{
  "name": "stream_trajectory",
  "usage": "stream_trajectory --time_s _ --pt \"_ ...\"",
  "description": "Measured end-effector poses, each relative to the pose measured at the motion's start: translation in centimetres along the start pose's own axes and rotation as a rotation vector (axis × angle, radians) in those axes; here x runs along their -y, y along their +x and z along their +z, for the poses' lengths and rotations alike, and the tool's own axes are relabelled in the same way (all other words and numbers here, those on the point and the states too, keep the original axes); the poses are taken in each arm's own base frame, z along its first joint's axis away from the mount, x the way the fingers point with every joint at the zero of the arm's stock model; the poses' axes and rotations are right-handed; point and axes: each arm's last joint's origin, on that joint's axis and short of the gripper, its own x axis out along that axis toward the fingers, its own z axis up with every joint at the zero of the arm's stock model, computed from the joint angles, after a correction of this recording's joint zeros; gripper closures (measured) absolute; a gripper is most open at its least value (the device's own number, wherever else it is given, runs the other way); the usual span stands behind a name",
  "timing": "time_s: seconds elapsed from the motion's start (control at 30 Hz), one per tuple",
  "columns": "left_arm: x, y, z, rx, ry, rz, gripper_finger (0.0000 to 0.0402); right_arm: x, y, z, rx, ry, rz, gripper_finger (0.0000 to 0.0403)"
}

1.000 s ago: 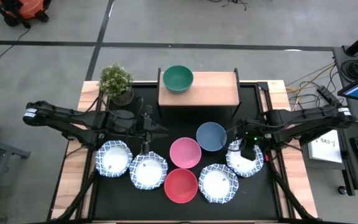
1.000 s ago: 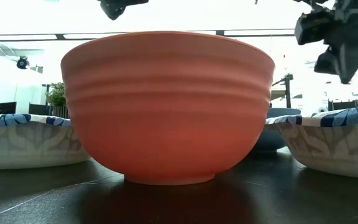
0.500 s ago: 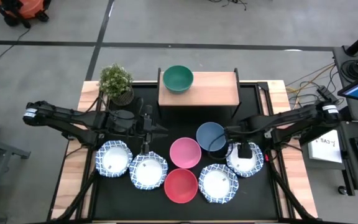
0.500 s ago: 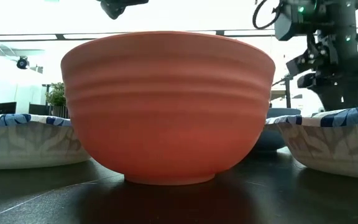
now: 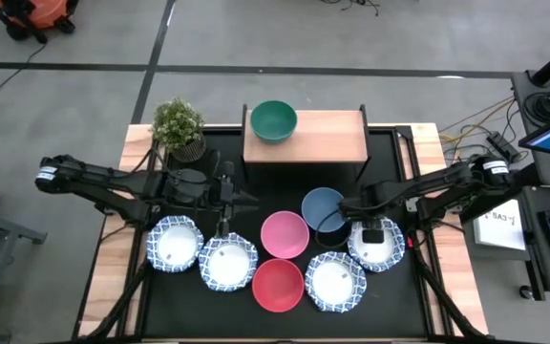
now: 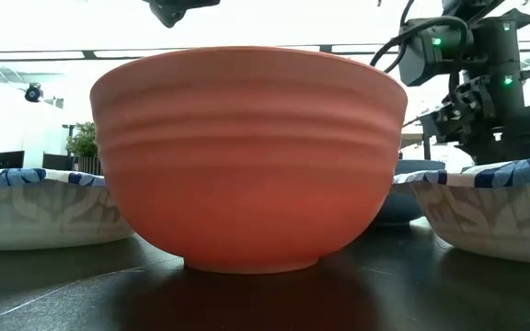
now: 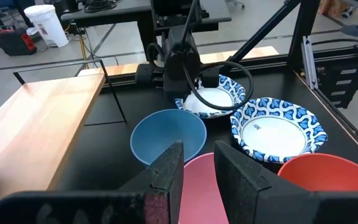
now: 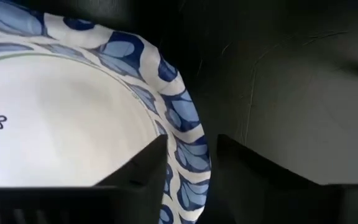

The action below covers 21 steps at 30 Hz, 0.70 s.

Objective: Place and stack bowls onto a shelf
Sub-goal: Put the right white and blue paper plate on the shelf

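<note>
On the shelf [image 5: 327, 137], one empty green bowl [image 5: 273, 120]; right claw [image 8: 188, 163] open astride patterned bowl [image 5: 378, 245] rim.

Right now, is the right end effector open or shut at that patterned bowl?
Open: the right end effector straddles the rim of the white blue-patterned bowl, one finger inside, one outside.

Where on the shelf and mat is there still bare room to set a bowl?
The shelf is bare right of the green bowl. The mat strip between the shelf and the blue bowl is open. The front is crowded: seven bowls cluster, the right gripper over one.
</note>
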Motion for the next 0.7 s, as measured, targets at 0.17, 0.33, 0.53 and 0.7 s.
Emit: stream_trajectory --time_s 0.17,0.33,0.53,0.7 --pt "0.0 0.0 0.0 0.000 0.000 0.000 0.0329 0.0 -0.4 -0.2 0.020 0.005 0.004 0.0360" --pt "0.0 0.0 0.0 0.000 0.000 0.000 0.0329 0.1 -1.1 -0.7 0.046 0.010 0.034 0.0388" --pt "0.0 0.0 0.2 0.023 -0.003 0.001 0.0329 0.4 -4.3 -2.0 -0.032 0.026 0.048 0.0390" --pt "0.0 0.0 0.4 0.039 -0.003 0.002 0.0329 0.7 -8.9 -2.4 -0.025 0.066 0.093 0.0390"
